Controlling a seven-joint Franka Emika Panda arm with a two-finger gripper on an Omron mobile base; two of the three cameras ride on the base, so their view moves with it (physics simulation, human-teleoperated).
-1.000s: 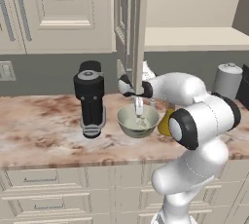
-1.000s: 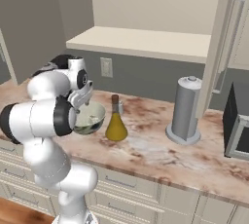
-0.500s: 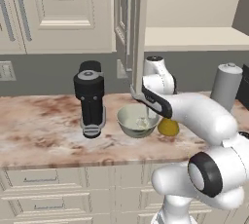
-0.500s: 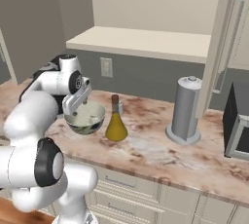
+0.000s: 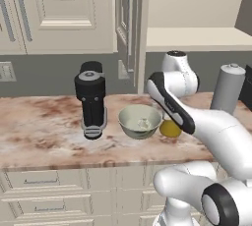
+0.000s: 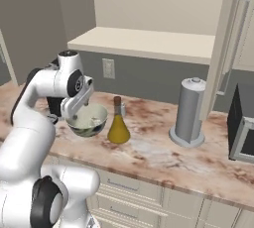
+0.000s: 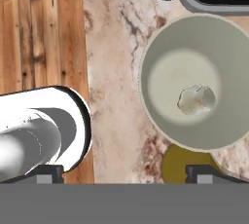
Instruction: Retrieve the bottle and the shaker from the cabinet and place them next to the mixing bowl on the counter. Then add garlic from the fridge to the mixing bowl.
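- Left base view: a dark coffee machine (image 5: 91, 99) stands at the left of the marble counter (image 5: 39, 127).
- The mixing bowl (image 5: 140, 121) sits just right of it, a pale garlic (image 5: 143, 122) inside.
- The yellow bottle (image 5: 170, 128) stands just beside the bowl's right rim, partly hidden by the arm.
- The grey paper towel roll stands well to the right.
- Hand view: the gripper (image 7: 124, 173) hangs above the bowl, jaws spread wide, holding nothing.
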